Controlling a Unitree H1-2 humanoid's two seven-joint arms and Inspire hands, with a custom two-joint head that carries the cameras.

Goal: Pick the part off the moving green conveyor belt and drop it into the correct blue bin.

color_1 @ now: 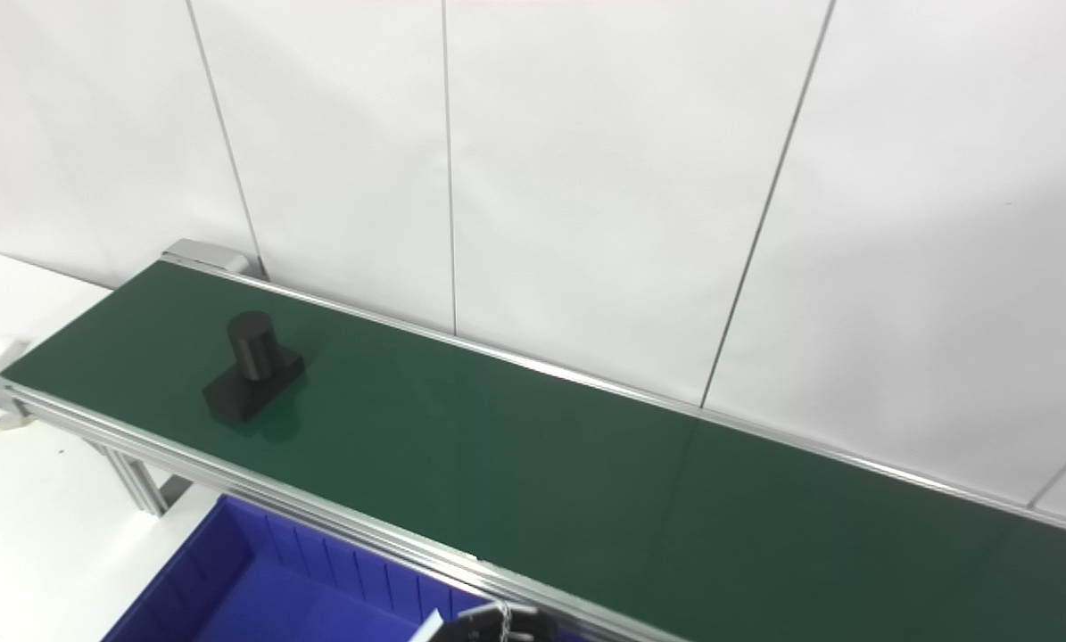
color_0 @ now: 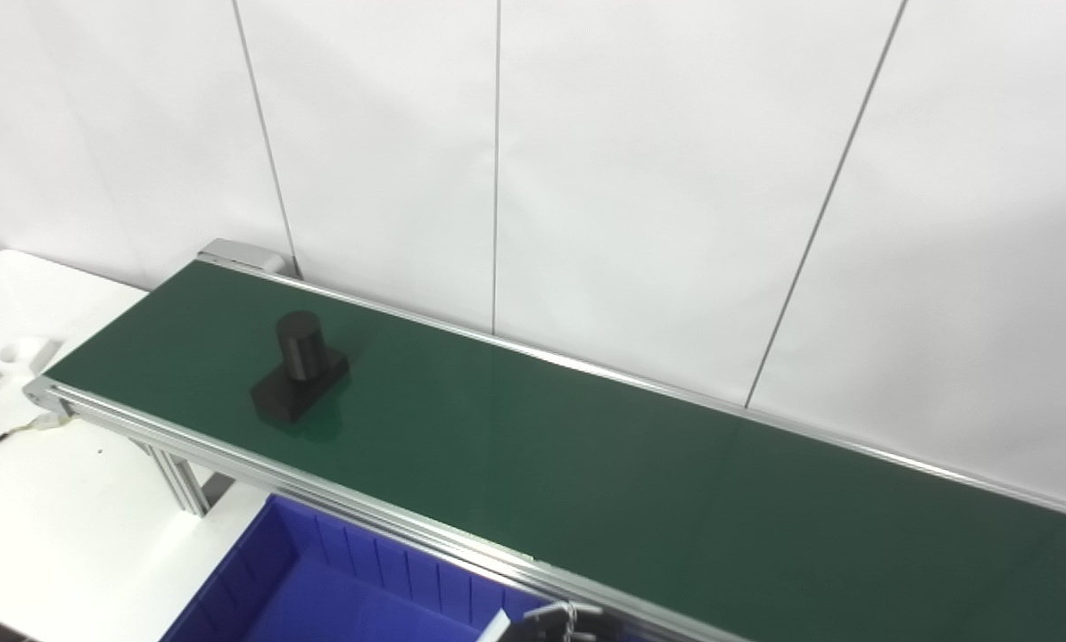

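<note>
- At the bottom edge, a small dark piece of a hand (color_0: 555, 622) pokes up just in front of the conveyor's near rail; so little of it shows that I cannot tell which arm it belongs to, nor whether its fingers are spread or closed.
- It shows no contact with the part and is well apart from it; nothing can be seen held in it.
- Just beside that dark piece, to its left, lies one blue bin (color_0: 256, 580), set below the near rail of the belt, with ribbed inner walls; only its left portion is in view and what shows of its inside is bare.
- A small white corner (color_0: 494, 627) sticks up at the bin's edge next to the dark piece; what it is cannot be made out.
- Above the bin runs one green conveyor belt (color_0: 586, 473), slanting from the upper left down to the lower right, framed by aluminium rails (color_0: 390, 517) on both long sides.
- One black part (color_0: 300, 367) stands on the belt near its left end: an upright cylinder on a flat rectangular base, the base lying flat on the green surface, nearer the front rail than the back one.
- Nothing stands between the part and the bin except the near rail.
- A metal leg (color_0: 180, 481) holds up the belt's left end over a white table (color_0: 60, 526).
- On the table's far left lies a white moulded tray (color_0: 2, 357) with hollows, partly cut off by the frame.
- Behind everything rises a white panelled wall (color_0: 657, 178) with thin dark seams.
</note>
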